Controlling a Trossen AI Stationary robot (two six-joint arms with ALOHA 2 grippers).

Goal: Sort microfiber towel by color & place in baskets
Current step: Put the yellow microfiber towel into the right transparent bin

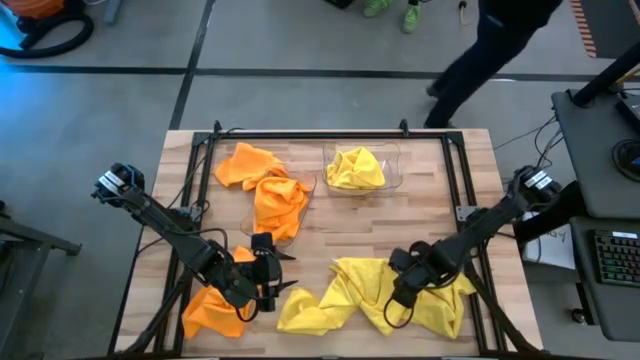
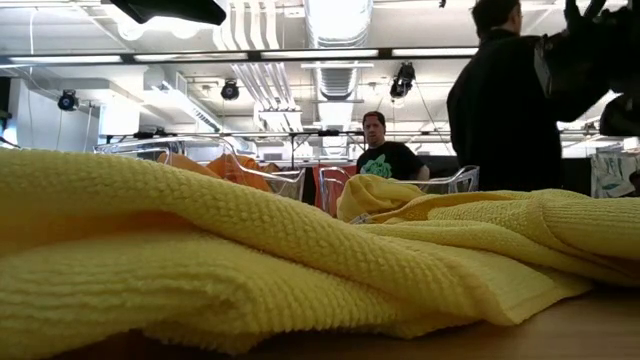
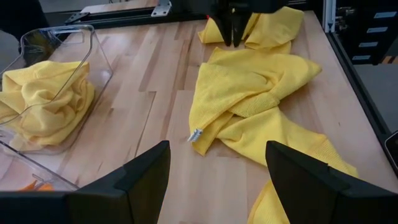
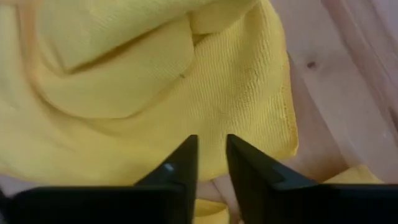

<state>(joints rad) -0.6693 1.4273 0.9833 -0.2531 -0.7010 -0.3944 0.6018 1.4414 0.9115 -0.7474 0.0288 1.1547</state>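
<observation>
Several yellow towels lie crumpled in a heap on the table's near right part, filling the low view. My right gripper stands just above this heap, fingers drawn close. My left gripper is open and holds nothing; it hovers between the heap and an orange towel lying near the front left. The left clear basket has orange towels draped in and over it. The right basket holds a yellow towel. My right gripper is slightly open just above a yellow towel of the heap, coming from above and pointing down. The cloth sits below the fingertips, not between them. The towel still lies on the table with the others.
A black metal frame runs round the table's edges. Bare wood lies between the baskets and the heap. A person in dark clothes walks past the far side, and another person stands farther off in the room.
</observation>
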